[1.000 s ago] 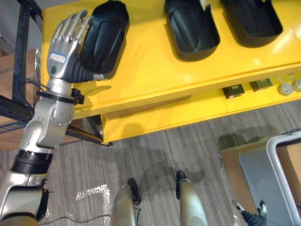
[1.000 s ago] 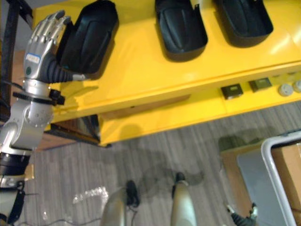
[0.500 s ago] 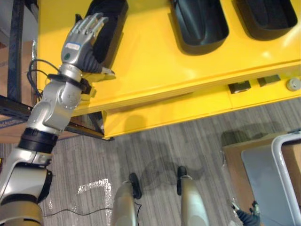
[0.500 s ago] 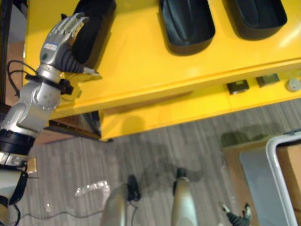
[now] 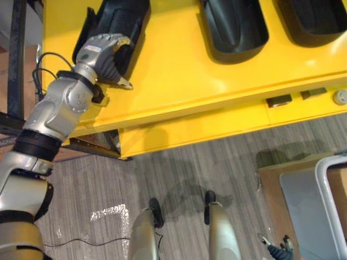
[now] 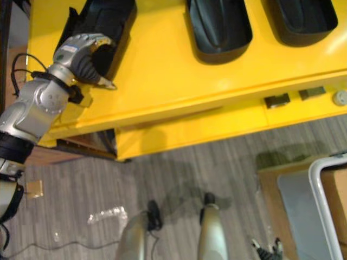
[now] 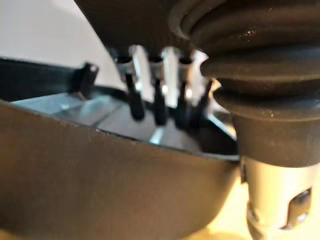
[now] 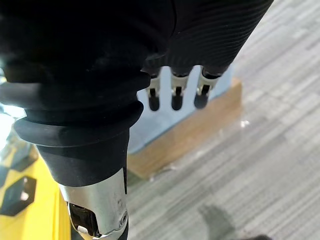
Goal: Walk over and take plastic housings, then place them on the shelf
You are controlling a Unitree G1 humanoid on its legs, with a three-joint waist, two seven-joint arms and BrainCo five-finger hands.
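**My left hand hooked on the end housing, my right hanging loose**

The grey striped floor runs under everything. Across the top of my view lies the yellow bench, with a lower yellow ledge along its near side. A dark rack stands at the bench's left end. Low on my right sits a cardboard box holding a grey sheet, with a white frame beside it.

Three black plastic housings lie on the bench top, hollow side up, in a row and apart from one another. They are the left housing, the middle housing and the right housing.

My left hand is on the left housing. Its fingers are curled over the near rim and reach down into the hollow. My thumb stays outside the wall, its tip just above the yellow surface. So that hand is closing on the left housing, which lies on the bench.

My right hand hangs low at my side above the floor, near the cardboard box. Its fingers are loose and apart, and it holds nothing.

On the ledge to the right are two small dark blocks and a round grey piece.
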